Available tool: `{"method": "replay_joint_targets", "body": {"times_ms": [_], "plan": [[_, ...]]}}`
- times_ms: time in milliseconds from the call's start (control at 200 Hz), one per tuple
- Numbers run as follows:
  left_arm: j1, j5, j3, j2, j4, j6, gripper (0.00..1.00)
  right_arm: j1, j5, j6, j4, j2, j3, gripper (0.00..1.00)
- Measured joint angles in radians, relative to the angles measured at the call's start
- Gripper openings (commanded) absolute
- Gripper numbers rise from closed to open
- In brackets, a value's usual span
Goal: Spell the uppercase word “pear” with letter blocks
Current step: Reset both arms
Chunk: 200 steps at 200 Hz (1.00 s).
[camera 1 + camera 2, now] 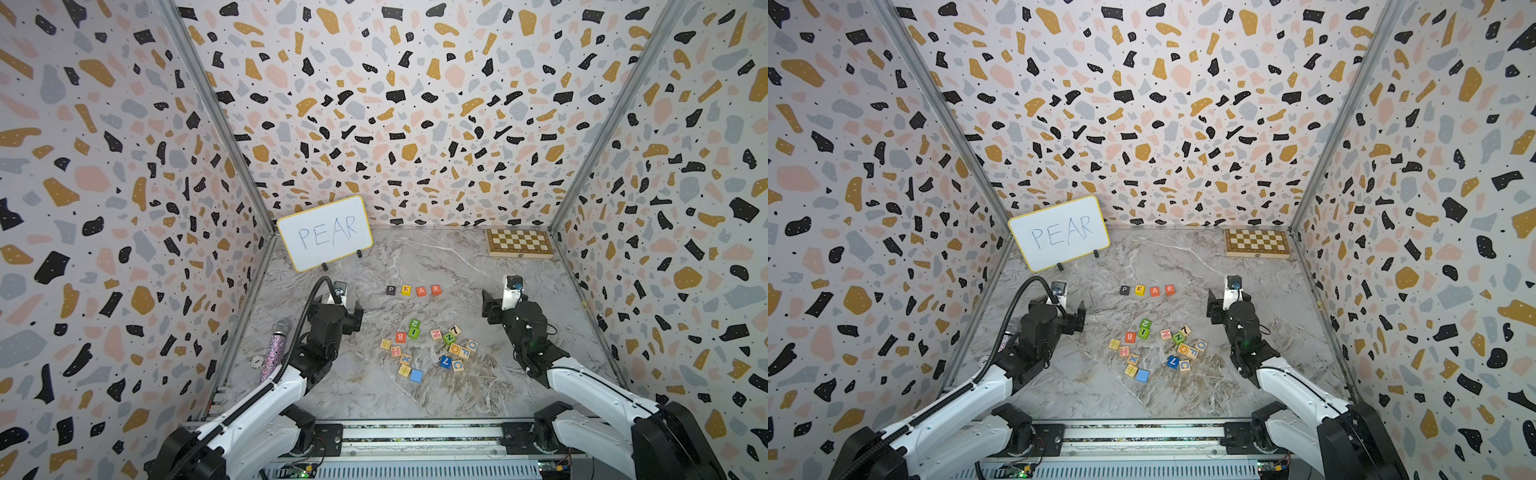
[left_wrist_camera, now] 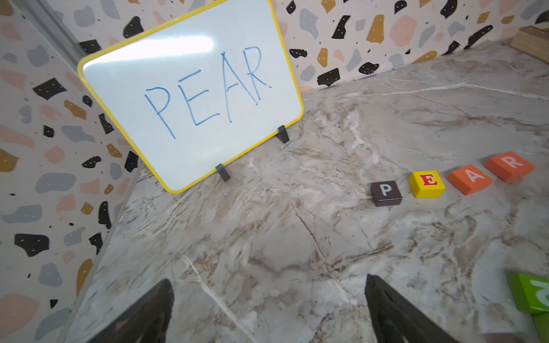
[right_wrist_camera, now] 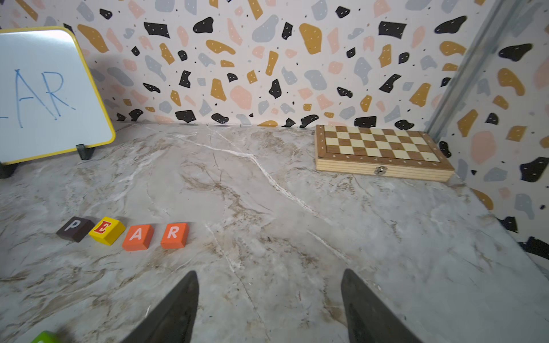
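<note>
marble tbl (image 1: pixel 457 395): pear blks (image 1: pixel 421 291) in row.

The letter blocks (image 3: pixel 113 231) look glossy-painted, the table (image 3: pixel 267 208) smooth and marbled, the chessboard (image 3: pixel 380 145) wood.

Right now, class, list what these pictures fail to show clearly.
whiteboard, right wrist view: frame edge leaves only AR readable.
green block, left wrist view: frame edge cuts its character.
glitter microphone, a top view: left arm covers most.
chessboard, left wrist view: only a corner shows.
</note>
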Motion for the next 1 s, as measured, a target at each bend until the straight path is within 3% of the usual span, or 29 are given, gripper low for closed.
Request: {"method": "replay_joint_targets", "body": {"times_ms": [245, 376, 561, 731, 846, 866, 891, 1001], "plan": [[0.039, -0.07, -0.076, 0.006, 0.11, 0.055, 0.99, -0.011, 0.105, -0.071, 0.103, -0.111, -0.162, 0.8], [0.107, -0.086, -0.141, 0.08, 0.189, 0.057, 0.99, -0.071, 0.113, -0.083, 0.186, -0.122, -0.244, 0.81], [0.203, -0.035, -0.158, 0.183, 0.325, 0.056, 0.99, -0.162, 0.103, -0.07, 0.307, -0.034, -0.278, 0.81], [0.305, 0.039, -0.158, 0.331, 0.505, 0.024, 0.99, -0.18, 0.078, -0.069, 0.439, 0.074, -0.293, 0.83], [0.327, 0.089, -0.157, 0.423, 0.571, 0.013, 0.99, -0.195, 0.051, -0.094, 0.531, 0.129, -0.3, 0.85], [0.328, 0.098, -0.156, 0.429, 0.571, 0.012, 0.99, -0.199, 0.046, -0.099, 0.546, 0.14, -0.3, 0.87], [0.331, 0.11, -0.155, 0.435, 0.57, 0.011, 0.99, -0.204, 0.039, -0.105, 0.561, 0.153, -0.299, 1.0], [0.344, 0.162, -0.122, 0.464, 0.566, 0.01, 0.99, -0.223, -0.001, -0.14, 0.621, 0.219, -0.296, 0.99]]}}
